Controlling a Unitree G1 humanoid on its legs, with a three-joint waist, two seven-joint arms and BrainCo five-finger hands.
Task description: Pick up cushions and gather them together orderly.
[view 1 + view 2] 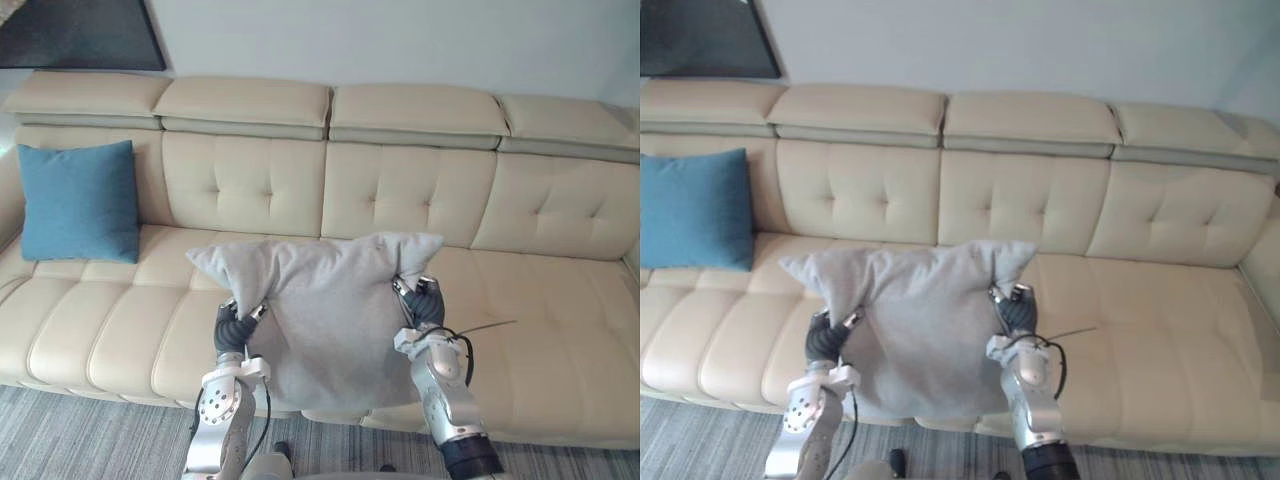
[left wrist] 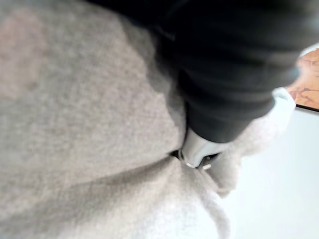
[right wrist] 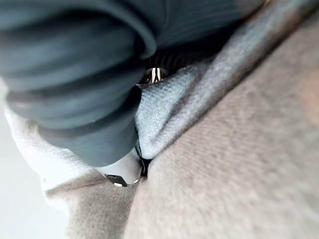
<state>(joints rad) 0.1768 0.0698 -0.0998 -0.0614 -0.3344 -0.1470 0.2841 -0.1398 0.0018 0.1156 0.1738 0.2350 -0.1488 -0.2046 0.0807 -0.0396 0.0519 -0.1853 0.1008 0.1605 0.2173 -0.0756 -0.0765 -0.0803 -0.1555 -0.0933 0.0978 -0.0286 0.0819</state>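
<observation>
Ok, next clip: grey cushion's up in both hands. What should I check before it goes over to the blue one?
1. Grey cushion off the sofa: ok, hanging in front of the seat.
2. Left hand pinching cloth: ok.
3. Right hand pinching cloth: ok.
4. How much cloth each hand has: cannot tell, fingertips buried in folds.
5. Grey cushion level: ok, roughly.
6. Blue cushion upright at the sofa's left end, bare seat beside it: ok.

No text, label or number is legible.
</observation>
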